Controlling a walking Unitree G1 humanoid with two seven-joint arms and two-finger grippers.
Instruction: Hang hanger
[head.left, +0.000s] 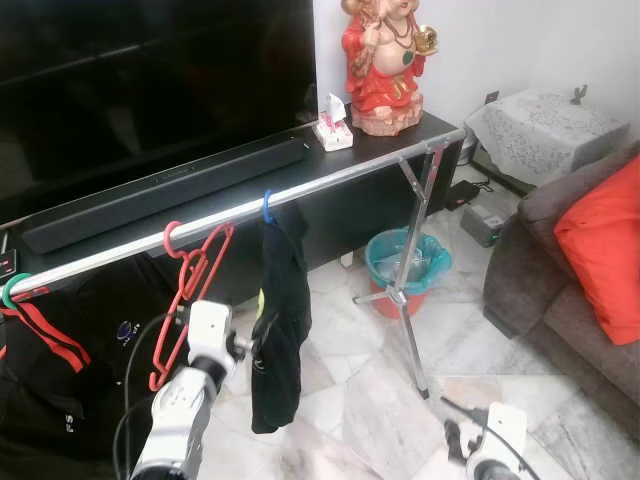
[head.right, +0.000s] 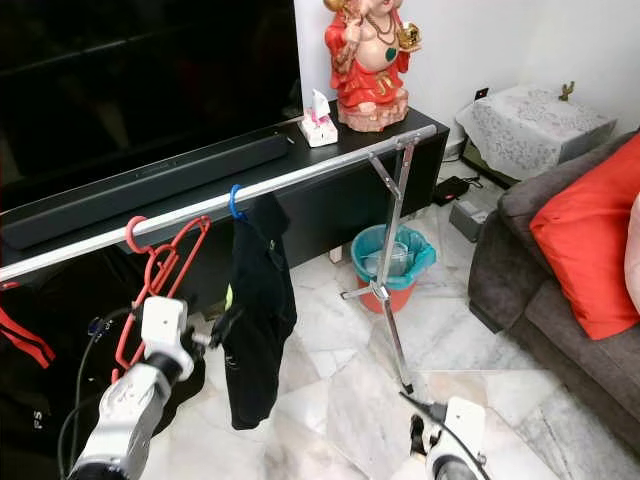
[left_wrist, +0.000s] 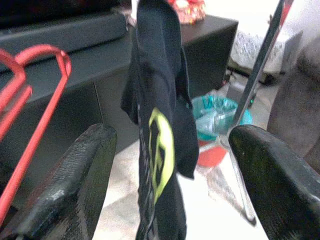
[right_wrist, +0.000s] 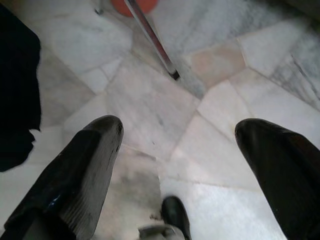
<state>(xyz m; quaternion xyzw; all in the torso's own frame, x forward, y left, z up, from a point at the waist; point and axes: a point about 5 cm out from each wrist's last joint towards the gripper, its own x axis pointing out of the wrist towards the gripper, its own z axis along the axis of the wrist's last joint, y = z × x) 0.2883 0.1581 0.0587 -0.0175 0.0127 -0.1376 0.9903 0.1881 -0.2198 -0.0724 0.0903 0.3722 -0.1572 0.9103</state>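
already the red hanger (head.left: 186, 290) hangs by its hook on the silver rail (head.left: 330, 180), left of a black garment (head.left: 279, 320) on a blue hook. the left claw (left_wrist: 170, 175) is raised just near of the garment, fingers spread and released, grasping nothing. the right claw (right_wrist: 180, 165) hangs low over the marble floor (right_wrist: 160, 100), also spread wide.

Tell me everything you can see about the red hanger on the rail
The red hanger looks like thick red plastic, possibly two nested together. Its hook is over the silver rail, between a garment with red stripes and a black garment on a blue hook. It hangs empty and tilted. The left gripper, open, is near the black garment; no contact with the hanger is visible.
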